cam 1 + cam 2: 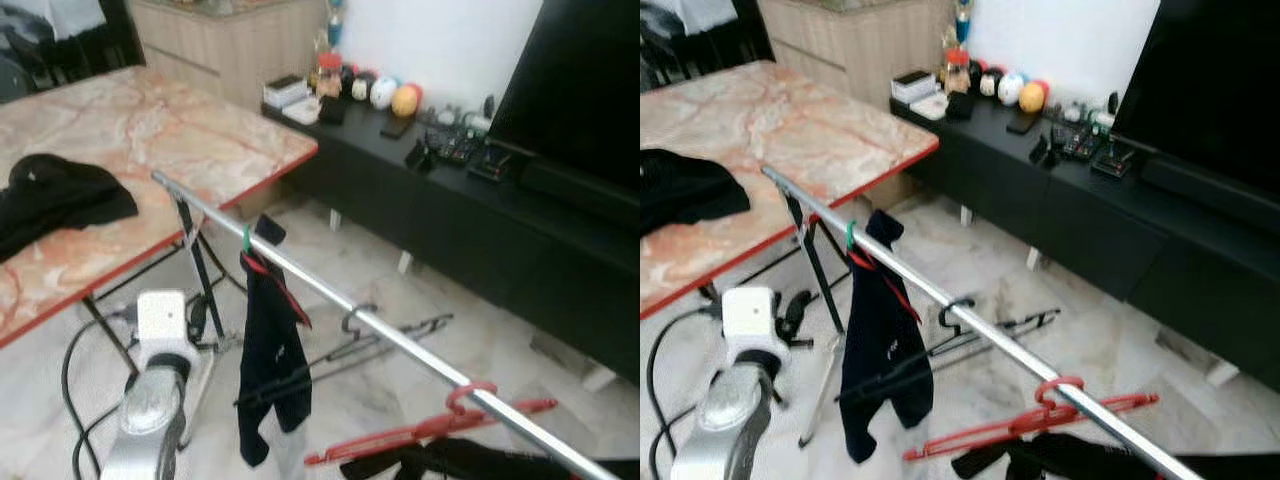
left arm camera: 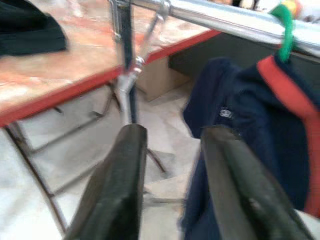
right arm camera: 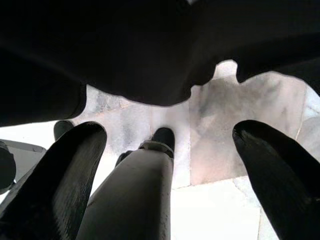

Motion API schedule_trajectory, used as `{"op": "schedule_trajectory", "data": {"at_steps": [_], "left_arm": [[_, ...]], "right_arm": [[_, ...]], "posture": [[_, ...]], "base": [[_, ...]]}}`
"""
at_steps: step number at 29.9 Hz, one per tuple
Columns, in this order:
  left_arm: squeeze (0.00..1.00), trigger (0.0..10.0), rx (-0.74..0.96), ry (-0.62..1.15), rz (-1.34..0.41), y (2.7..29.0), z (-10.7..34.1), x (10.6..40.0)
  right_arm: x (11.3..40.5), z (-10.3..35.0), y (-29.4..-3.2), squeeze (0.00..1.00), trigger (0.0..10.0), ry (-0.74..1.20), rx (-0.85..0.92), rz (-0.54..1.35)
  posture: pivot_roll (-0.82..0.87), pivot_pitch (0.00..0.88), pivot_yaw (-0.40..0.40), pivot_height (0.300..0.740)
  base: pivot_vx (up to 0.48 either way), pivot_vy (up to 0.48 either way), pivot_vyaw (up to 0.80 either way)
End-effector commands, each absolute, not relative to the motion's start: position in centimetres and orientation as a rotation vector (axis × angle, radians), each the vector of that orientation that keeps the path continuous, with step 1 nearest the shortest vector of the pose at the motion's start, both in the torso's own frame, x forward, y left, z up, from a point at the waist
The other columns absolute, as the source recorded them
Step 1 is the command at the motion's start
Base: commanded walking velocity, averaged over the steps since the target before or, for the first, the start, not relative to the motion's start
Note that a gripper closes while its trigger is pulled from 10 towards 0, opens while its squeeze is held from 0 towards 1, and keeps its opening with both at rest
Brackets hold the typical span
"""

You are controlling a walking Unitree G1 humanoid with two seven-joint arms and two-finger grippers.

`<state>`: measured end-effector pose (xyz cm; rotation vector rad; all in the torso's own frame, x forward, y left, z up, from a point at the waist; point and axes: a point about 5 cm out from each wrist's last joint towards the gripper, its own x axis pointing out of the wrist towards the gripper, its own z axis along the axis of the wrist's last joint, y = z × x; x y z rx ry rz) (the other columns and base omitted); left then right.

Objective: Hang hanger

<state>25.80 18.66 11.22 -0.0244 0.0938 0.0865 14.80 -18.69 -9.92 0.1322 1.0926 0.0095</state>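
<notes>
A silver rail (image 1: 400, 340) runs slantwise from the table toward the lower right. A green-hooked hanger (image 1: 247, 240) on it carries a dark navy garment (image 1: 270, 360) with red trim. Further along the rail hang an empty black hanger (image 1: 385, 335) and a red hanger (image 1: 440, 425) over dark cloth (image 1: 470, 462). My left arm (image 1: 150, 400) rises at the lower left, short of the rail's stand. My left gripper (image 2: 175, 132) is open with nothing between its fingers, facing the stand and the navy garment (image 2: 250, 130). The right gripper (image 3: 167, 132) hangs open over the floor.
A marble-patterned table (image 1: 150, 130) with a red edge stands at the left, with black clothing (image 1: 55, 200) on it. A long black cabinet (image 1: 450, 220) holds balls and small items under a TV (image 1: 590, 90). Black cables (image 1: 75, 390) loop from my left arm above the tiled floor.
</notes>
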Motion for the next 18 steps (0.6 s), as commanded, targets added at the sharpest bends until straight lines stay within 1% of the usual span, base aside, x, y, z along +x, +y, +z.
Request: {"op": "schedule_trajectory", "data": {"at_steps": [1, 2, 4, 7, 10, 15, 16, 18], "left_arm": [[1.00, 10.0, -0.083, 0.119, 0.014, 17.9, 11.6, 26.2], [1.00, 10.0, -0.083, 0.119, 0.014, 17.9, 11.6, 26.2], [1.00, 10.0, -0.094, 0.175, -0.054, 17.3, 11.5, 26.6], [1.00, 10.0, -0.086, 0.202, -0.071, 17.2, 11.3, 26.9], [1.00, 10.0, -0.027, 0.256, -0.088, 17.4, 10.8, 27.5], [1.00, 10.0, 0.011, 0.323, -0.101, 17.6, 10.6, 28.0], [0.00, 10.0, 0.022, 0.333, -0.101, 17.6, 10.5, 28.1], [0.00, 10.0, 0.022, 0.345, -0.097, 17.8, 10.3, 28.3]], "right_arm": [[15.3, -9.7, -18.8, 0.00, 10.0, 1.079, 0.119, 0.012], [15.3, -9.7, -18.8, 0.00, 10.0, 1.079, 0.119, 0.012], [15.4, -9.7, -18.8, 0.00, 10.0, 1.078, 0.108, 0.014], [15.4, -9.7, -18.8, 0.00, 10.0, 1.076, 0.113, 0.011], [15.4, -9.7, -18.8, 0.00, 10.0, 1.075, 0.116, 0.010], [15.4, -9.7, -18.9, 0.00, 10.0, 1.076, 0.118, 0.013], [15.5, -9.6, -18.9, 0.00, 10.0, 1.076, 0.117, 0.013], [15.5, -9.6, -18.9, 0.00, 10.0, 1.076, 0.117, 0.013]], "posture": [[0.07, 0.000, -0.042, 0.740], [0.07, 0.000, -0.042, 0.740], [0.07, 0.000, -0.043, 0.740], [0.07, 0.000, -0.042, 0.740], [0.07, 0.000, -0.043, 0.740], [0.07, 0.000, -0.046, 0.740], [0.07, 0.000, -0.046, 0.740], [0.06, 0.000, -0.047, 0.740]], "base": [[0.000, 0.000, 0.00], [0.000, 0.000, 0.00], [0.000, 0.000, 0.00], [0.000, 0.000, 0.00], [0.000, 0.000, 0.00], [0.000, 0.000, 0.00], [0.000, 0.000, 0.00], [0.000, 0.000, 0.00]]}}
